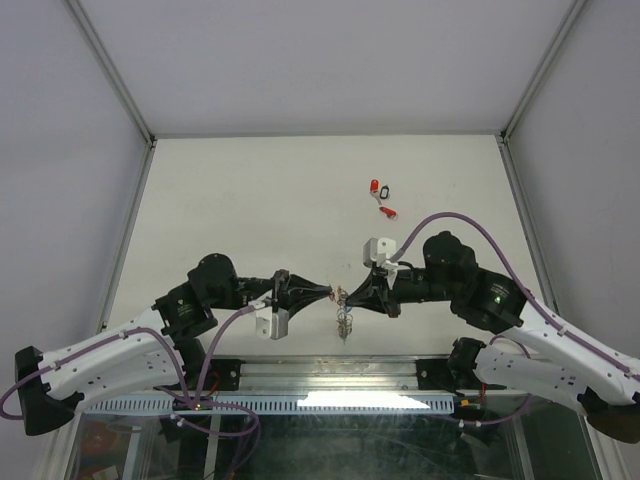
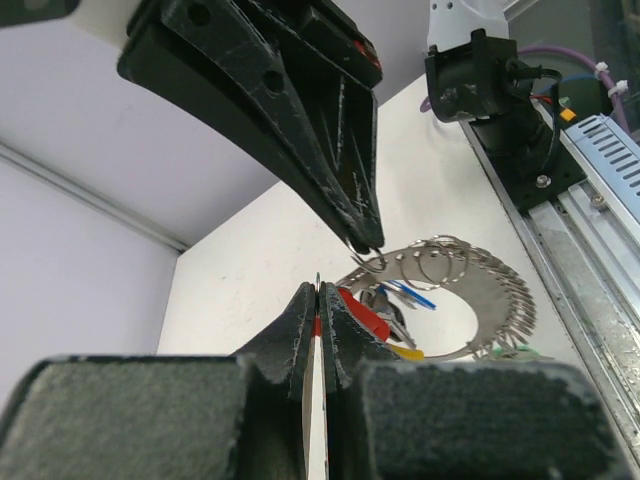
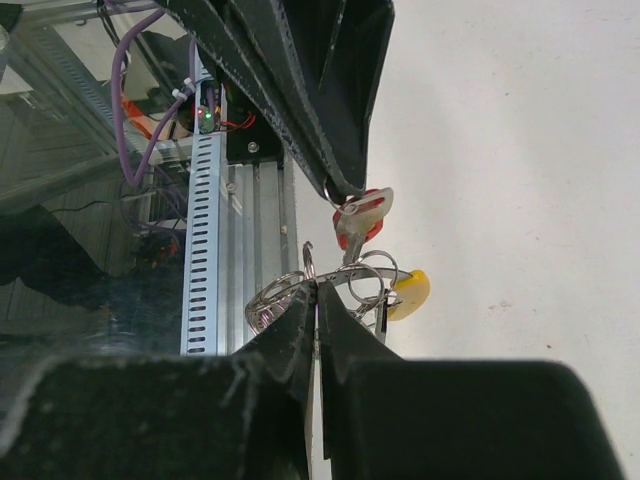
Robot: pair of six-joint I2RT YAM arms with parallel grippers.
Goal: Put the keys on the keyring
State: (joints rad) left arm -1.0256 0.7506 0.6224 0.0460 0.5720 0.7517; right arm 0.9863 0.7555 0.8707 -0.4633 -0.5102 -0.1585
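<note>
— What do we have closest in?
— The keyring, by the near edge of the table. Our two grippers meet tip to tip at it.
— And the fingers?
— Our left gripper comes in from the keyring's left with its fingers pressed fully together. They pinch the red-tagged key, which hangs right against the loop. Our right gripper comes from the keyring's right, and it is squeezed just as tight on a turn of the silvery wire.
— What does the loop carry?
— We see small silvery rings strung along it, a yellow piece and a blue tag. We cannot tell whether the red-tagged key is threaded on.
— And beyond the keyring?
— Loose keys lie on the table well beyond it, slightly to its right. Two have red tags, and one dark tag lies beside the farther red one.
</note>
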